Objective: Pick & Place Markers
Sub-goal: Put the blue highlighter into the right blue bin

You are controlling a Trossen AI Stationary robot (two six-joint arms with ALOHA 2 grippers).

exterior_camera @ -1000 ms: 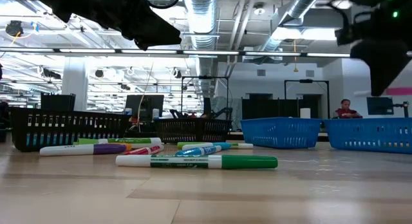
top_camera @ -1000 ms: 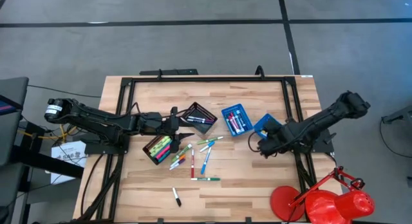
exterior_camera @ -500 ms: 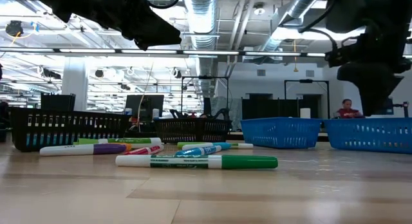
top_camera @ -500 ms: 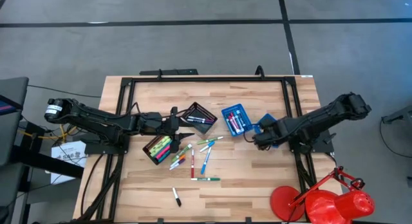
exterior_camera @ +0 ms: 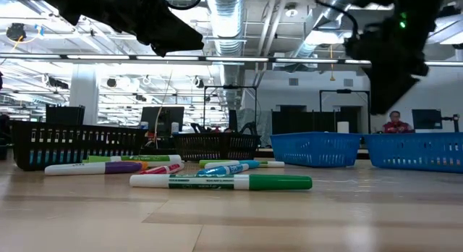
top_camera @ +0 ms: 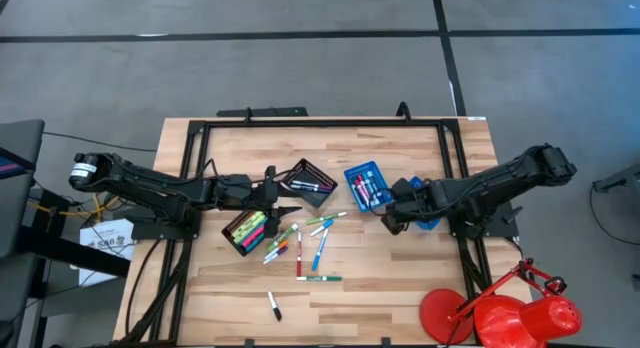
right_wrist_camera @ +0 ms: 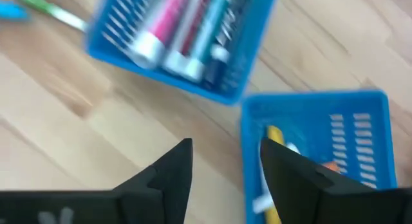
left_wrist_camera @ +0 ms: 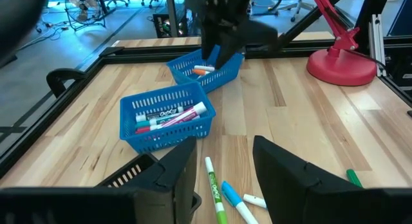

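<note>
High view: the wooden counter [top_camera: 420,288] carries two black mesh trays [top_camera: 250,231] and two blue baskets [top_camera: 366,186], apparently sorting bins for the markers [top_camera: 300,250]. Many markers lie loose at mid-counter; one dark marker [top_camera: 274,306] lies apart near the front edge. The left tool [top_camera: 287,198] hangs between the black trays. The right tool [top_camera: 386,220] sits over the gap beside the second blue basket [top_camera: 432,222], which its arm mostly covers. A red lamp [top_camera: 510,313] stands at the corner.

Low view: a green marker [exterior_camera: 221,182] lies nearest; its label print is too small to read.

Left wrist view: the left tool [left_wrist_camera: 225,176] has its fingers parted, nothing between them. Markers fill the near basket [left_wrist_camera: 168,118]; one label reads "EXPO", I judge.

Right wrist view: the right tool [right_wrist_camera: 225,166] has its fingers apart and empty above the basket rim [right_wrist_camera: 309,102]; orange and yellow markers [right_wrist_camera: 273,137] lie inside, probably a drop site.
</note>
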